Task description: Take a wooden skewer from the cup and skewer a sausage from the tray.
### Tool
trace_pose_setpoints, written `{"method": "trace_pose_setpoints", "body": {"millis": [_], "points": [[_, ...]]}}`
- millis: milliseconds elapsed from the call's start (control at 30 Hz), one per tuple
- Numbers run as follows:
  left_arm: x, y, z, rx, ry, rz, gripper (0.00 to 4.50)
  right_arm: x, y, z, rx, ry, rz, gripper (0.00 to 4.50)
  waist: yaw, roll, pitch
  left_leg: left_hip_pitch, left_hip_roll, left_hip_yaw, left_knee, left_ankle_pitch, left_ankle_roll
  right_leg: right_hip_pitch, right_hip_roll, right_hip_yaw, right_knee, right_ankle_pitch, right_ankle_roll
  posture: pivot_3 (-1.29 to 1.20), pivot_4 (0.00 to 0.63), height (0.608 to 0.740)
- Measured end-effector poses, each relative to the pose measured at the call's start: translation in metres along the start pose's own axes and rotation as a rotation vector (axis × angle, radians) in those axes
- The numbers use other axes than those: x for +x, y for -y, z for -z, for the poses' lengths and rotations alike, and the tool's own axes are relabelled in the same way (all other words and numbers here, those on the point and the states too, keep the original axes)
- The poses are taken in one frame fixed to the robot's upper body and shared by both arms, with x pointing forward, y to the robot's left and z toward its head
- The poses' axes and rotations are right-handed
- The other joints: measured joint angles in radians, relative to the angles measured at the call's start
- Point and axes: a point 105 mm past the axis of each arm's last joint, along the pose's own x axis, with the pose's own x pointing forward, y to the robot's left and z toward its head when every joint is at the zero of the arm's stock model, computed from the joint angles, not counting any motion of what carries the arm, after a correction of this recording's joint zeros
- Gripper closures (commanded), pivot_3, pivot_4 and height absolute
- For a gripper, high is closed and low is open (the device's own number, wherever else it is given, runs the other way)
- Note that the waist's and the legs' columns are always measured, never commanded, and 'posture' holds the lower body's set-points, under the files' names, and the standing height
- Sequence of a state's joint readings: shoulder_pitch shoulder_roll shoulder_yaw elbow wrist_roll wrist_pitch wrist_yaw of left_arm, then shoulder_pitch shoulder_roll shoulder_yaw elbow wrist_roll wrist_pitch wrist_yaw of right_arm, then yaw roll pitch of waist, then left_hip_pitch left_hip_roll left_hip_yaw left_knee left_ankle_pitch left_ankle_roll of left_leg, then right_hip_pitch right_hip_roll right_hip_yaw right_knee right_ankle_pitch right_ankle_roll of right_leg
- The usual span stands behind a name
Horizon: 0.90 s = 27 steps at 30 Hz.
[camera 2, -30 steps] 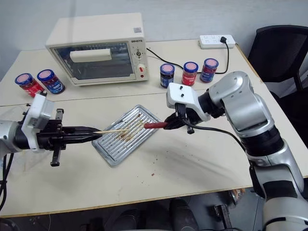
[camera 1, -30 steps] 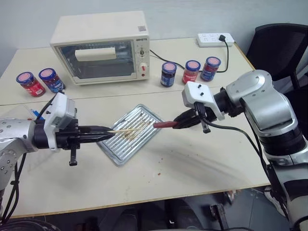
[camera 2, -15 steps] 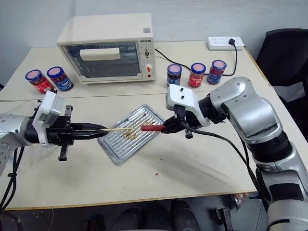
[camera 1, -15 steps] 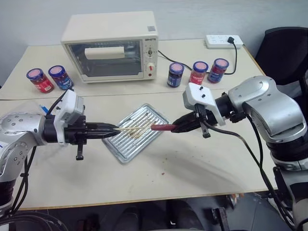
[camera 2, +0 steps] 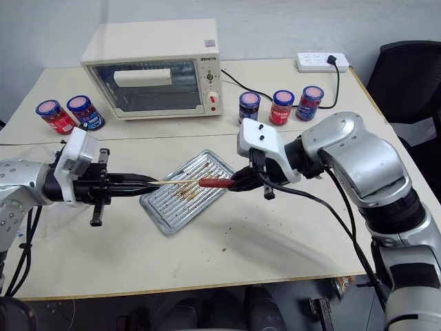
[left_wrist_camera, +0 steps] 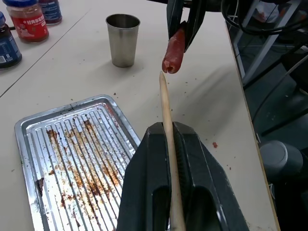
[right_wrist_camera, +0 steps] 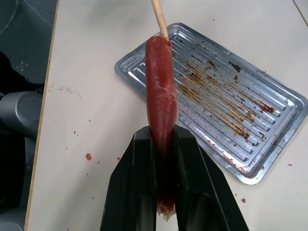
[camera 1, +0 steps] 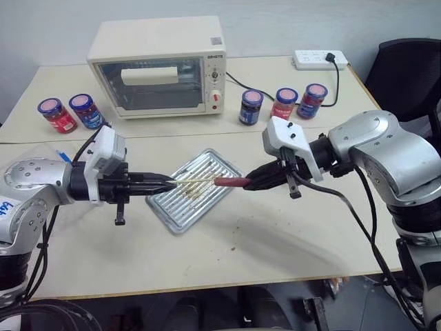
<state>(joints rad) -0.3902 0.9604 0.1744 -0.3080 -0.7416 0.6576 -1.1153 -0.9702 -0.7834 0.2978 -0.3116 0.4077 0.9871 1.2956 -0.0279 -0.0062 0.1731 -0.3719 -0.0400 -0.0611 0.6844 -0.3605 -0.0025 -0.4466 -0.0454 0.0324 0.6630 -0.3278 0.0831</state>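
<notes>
Skewer (left_wrist_camera: 167, 113), thin pale wood, points at glossy dark-red sausage (right_wrist_camera: 161, 96).

Wooden skewer (left_wrist_camera: 167, 115): thin, pale, straight stick, held roughly level above the tray, pointed tip aimed at the free end of the sausage and just beside it; contact not discernible. Sausage (right_wrist_camera: 161, 94): slim, dark red, finger-sized, held in the air end-on to the skewer, over the tray's edge. Tray (camera 1: 160, 202): silver, rectangular, rounded corners, ribbed floor with brown greasy stains, lying flat and askew on the table. Cup (left_wrist_camera: 122, 40): plain steel tumbler, tapering to its base, upright on the table beyond the tray.
</notes>
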Motion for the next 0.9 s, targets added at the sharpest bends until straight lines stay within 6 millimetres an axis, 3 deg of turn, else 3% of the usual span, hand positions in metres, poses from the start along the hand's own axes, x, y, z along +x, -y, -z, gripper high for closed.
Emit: {"method": "trace_pose_setpoints", "body": {"millis": [900], "points": [[0.0012,-0.0022,-0.0028,0.027,-0.018,0.018,4.50,-0.0004,0.0043,-0.0004,0.002,0.015,0.025,4.35,0.000,0.000,0.000,0.000,0.000,0.000,0.000,0.000,0.000,0.000,0.000,0.000,0.000,0.000,0.000,0.00,0.150,0.740]]}}
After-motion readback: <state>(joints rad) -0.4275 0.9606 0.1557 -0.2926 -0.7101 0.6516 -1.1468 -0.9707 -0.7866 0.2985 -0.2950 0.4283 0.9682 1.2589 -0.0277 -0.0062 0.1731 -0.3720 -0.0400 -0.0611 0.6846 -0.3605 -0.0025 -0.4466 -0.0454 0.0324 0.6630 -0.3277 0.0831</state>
